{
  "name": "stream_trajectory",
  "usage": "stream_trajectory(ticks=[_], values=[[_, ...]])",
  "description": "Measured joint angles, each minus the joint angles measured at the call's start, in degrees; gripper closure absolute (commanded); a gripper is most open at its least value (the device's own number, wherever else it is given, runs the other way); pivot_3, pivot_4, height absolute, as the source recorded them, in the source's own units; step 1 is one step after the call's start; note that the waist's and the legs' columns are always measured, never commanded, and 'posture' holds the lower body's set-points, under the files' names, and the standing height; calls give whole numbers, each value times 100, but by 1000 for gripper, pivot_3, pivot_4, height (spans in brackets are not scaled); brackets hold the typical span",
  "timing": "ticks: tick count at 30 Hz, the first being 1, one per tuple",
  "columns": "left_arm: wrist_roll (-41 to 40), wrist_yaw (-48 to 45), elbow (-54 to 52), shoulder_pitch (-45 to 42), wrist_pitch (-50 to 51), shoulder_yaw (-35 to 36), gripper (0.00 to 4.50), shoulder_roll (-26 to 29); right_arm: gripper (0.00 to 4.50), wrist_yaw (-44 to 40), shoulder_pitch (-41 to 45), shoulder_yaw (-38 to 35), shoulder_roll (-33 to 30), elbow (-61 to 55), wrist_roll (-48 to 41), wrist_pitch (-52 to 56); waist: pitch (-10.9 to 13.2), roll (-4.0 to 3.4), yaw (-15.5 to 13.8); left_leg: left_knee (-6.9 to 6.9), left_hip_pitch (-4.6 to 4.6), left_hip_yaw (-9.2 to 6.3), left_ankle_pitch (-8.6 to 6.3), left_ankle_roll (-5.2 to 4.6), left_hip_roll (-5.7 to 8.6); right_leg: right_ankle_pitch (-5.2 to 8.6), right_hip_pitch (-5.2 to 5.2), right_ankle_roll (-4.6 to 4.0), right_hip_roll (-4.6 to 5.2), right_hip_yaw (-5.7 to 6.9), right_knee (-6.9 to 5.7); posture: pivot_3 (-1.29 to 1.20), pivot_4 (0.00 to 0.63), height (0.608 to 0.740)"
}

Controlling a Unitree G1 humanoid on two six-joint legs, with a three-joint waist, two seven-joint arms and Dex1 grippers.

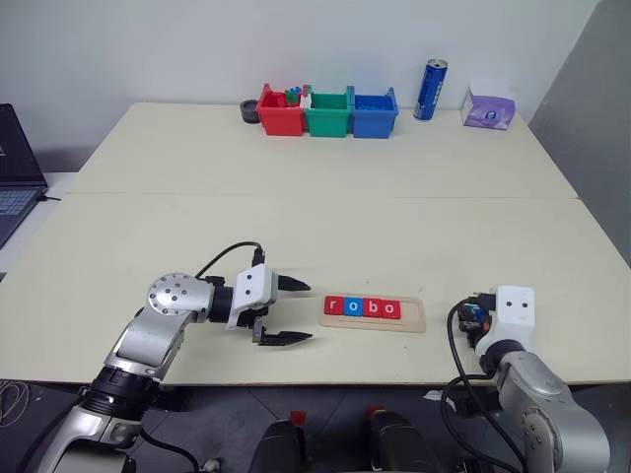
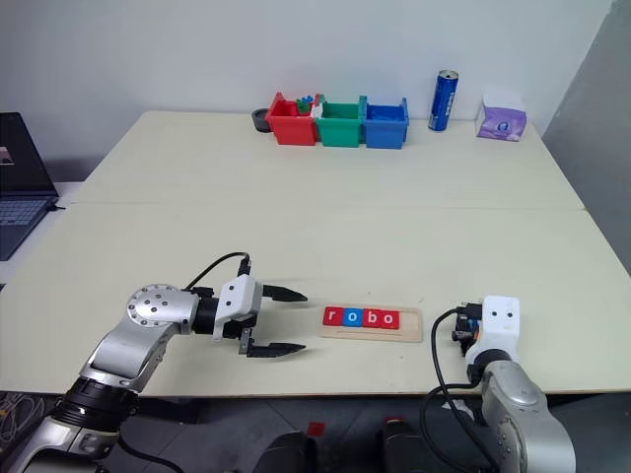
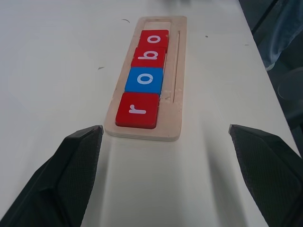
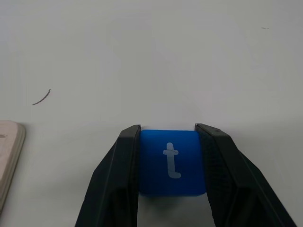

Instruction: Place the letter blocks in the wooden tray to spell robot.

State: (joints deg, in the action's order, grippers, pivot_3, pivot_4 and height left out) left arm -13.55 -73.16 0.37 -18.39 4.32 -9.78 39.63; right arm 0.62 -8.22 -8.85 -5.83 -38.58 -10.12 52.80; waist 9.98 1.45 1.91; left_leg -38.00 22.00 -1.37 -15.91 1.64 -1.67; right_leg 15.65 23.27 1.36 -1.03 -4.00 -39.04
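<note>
The wooden tray (image 1: pixel 414 313) lies near the table's front edge. In it sit letter blocks (image 1: pixel 363 308) reading r, o, b, o: red, blue, red, red, with its right end bare. My left gripper (image 1: pixel 308 311) hovers just left of the tray, open and empty, pointing at the r end (image 3: pixel 137 109). Right of the tray, my right gripper (image 4: pixel 168 126) is shut on a blue block with a white t (image 4: pixel 171 163), held flat just above the tabletop. The tray's rounded corner (image 4: pixel 9 156) shows beside it in the right wrist view.
At the table's far edge stand a red bin (image 1: pixel 280 113), a green bin (image 1: pixel 327 115) and a blue bin (image 1: pixel 374 114), with a blue can (image 1: pixel 431 90) and a purple tissue pack (image 1: pixel 489 109) to their right. A laptop (image 1: pixel 15 177) sits off the left side.
</note>
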Motion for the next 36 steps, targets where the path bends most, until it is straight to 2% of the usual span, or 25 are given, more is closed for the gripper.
stream_trajectory(ticks=[1, 7, 10, 13, 15, 17, 19, 22, 27, 36], values=[[4, 0, 2, 0, -2, 0, 0, 1, 2109, 29, 5, -10, 68, 39, -5, -27, -1, 1, 0, 0, 0, 0, 0, 0, -1, 0, 0, 0, 0, 0, 0, 0, 150, 740], [23, -3, 154, 11, -102, 1, 0, 33, 14, 36, 333, -100, 177, 122, -61, -103, 1, -1, 3, 1, 0, 0, 0, 0, 1, 0, 2, 0, 1, -2, 0, 0, 150, 740], [43, -1, 247, 12, -121, 1, 0, 33, 14, -182, 610, -234, -176, -3, -181, 12, 2, -2, 2, 1, 4, 0, 0, 0, 3, 0, 3, 0, 1, 0, 3, 0, 150, 740], [55, 0, 260, 11, -129, 1, 0, 31, 14, -773, 888, -489, -1060, -54, -500, 307, 2, -2, -1, 2, 6, 1, 0, -1, 8, 0, 3, 0, 5, -1, 5, 0, 150, 740], [62, 3, 268, 7, -129, 1, 0, 12, 14, -1372, 1050, -660, -1716, -14, -875, 580, 3, -3, -2, 2, 6, 2, 0, -1, 9, 0, 2, 0, 6, 1, 6, 0, 150, 740], [70, 8, 267, 3, -127, 0, 0, -24, 14, -2229, 1032, -684, -2673, 106, -1178, 631, 6, -5, -2, 3, 7, 6, -1, -2, 11, 0, 1, 1, 6, 4, 8, 0, 150, 740], [71, 11, 261, 4, -123, 0, 0, -46, 14, -3115, 737, -607, -3626, 234, -1306, 389, 7, -3, -13, 3, 11, 5, -1, -2, 13, 2, -1, 1, 5, 8, 11, 0, 150, 740], [75, 11, 258, 5, -118, 0, 0, -55, 14, -4099, 401, -357, -4459, 458, -1294, -289, 9, 1, -10, 3, 11, 3, -1, -2, 12, 2, -1, 0, -2, 9, 11, 0, 150, 740], [77, 15, 219, 16, -117, 0, 0, -53, 14, -4998, 367, 116, -5010, 1263, -936, -1496, 11, 6, 10, -2, 5, 12, -1, -2, 10, 0, -2, 1, -6, 7, 6, 0, 150, 740], [85, 36, 152, 82, -98, 2, 0, -35, 14, -5904, 1276, 901, -5241, 2728, -365, -2731, 14, 8, -5, -4, 5, 11, -1, -2, 7, 0, -2, 1, -1, 7, 6, 0, 150, 740]])
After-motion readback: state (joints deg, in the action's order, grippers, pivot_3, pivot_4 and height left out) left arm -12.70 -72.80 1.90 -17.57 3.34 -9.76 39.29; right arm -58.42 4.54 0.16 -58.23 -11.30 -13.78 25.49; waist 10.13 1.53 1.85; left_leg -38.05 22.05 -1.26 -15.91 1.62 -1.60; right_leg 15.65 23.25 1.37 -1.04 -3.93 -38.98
